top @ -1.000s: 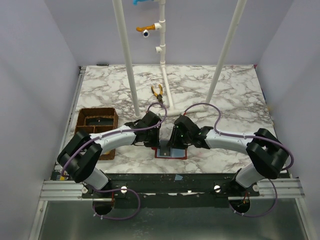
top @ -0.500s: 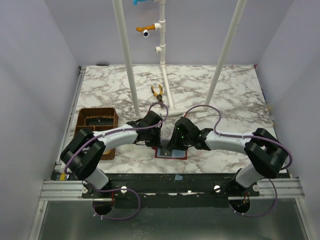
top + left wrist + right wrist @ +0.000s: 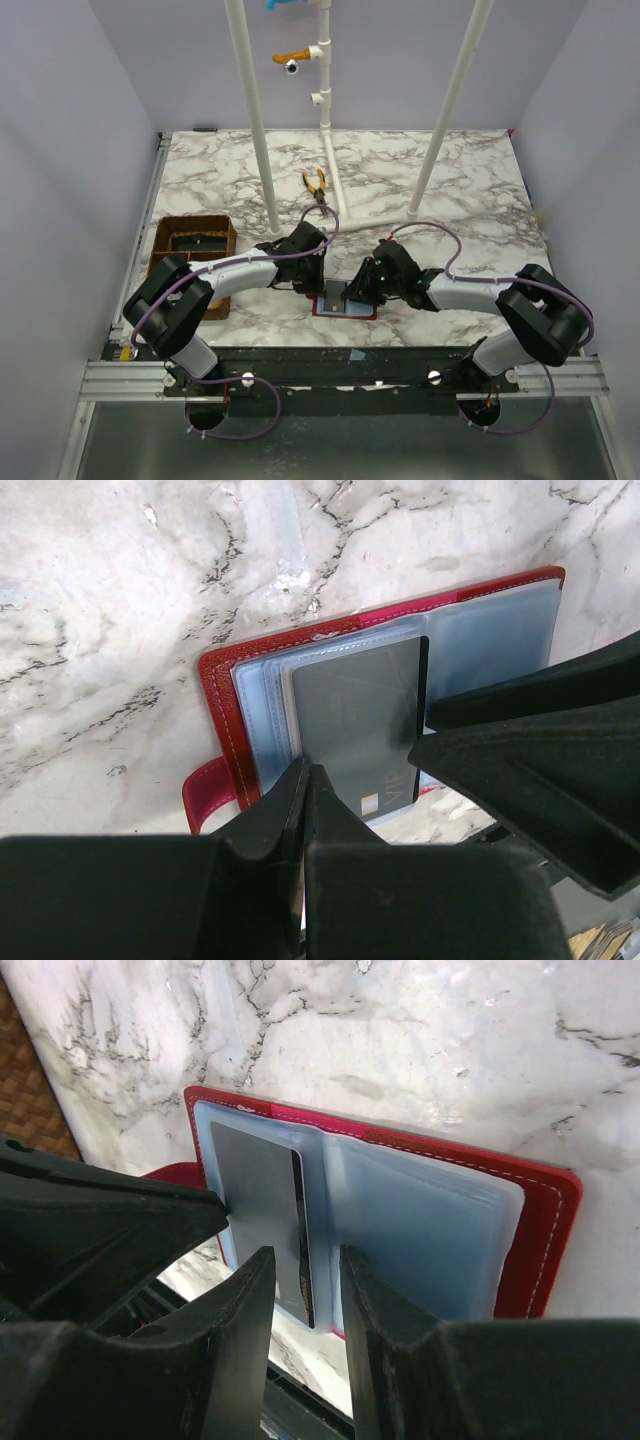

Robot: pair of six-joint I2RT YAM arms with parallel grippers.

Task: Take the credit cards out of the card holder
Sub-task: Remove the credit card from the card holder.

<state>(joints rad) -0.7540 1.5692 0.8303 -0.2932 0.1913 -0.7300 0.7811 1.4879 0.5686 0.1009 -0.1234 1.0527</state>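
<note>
My left gripper: shut tight, tips at the card holder.
My right gripper: open, has slid right, over the dark card.

Open red card holder, grey card inside, marble table, left claw closed
</note>
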